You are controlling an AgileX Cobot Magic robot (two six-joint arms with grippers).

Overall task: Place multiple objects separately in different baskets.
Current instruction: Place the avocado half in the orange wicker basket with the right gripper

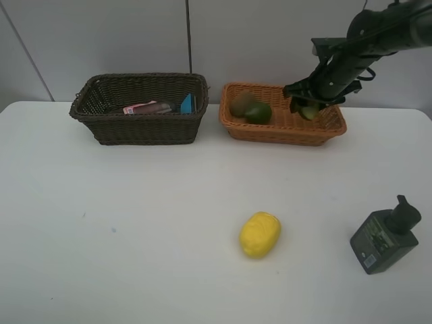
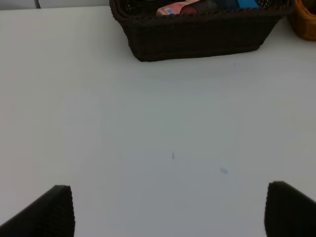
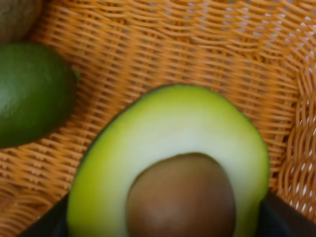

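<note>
Both the orange-tan basket [image 1: 283, 131] and the dark brown basket [image 1: 145, 128] are coarse woven wicker, ridged and matt. The halved avocado [image 3: 168, 133] has smooth flesh around a dull brown pit [image 3: 180, 197]. The green round fruit [image 3: 29, 94] has smooth, faintly shiny skin. The yellow lemon [image 1: 260, 234] looks pebbled, the white table [image 1: 135, 236] smooth and matt.

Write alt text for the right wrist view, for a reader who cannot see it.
A halved avocado with its brown pit fills the view, gripped by the right pincer, with the weave of the orange-tan basket behind it. A green round fruit lies in the basket beside it, and the edge of a brown kiwi shows beyond.
</note>
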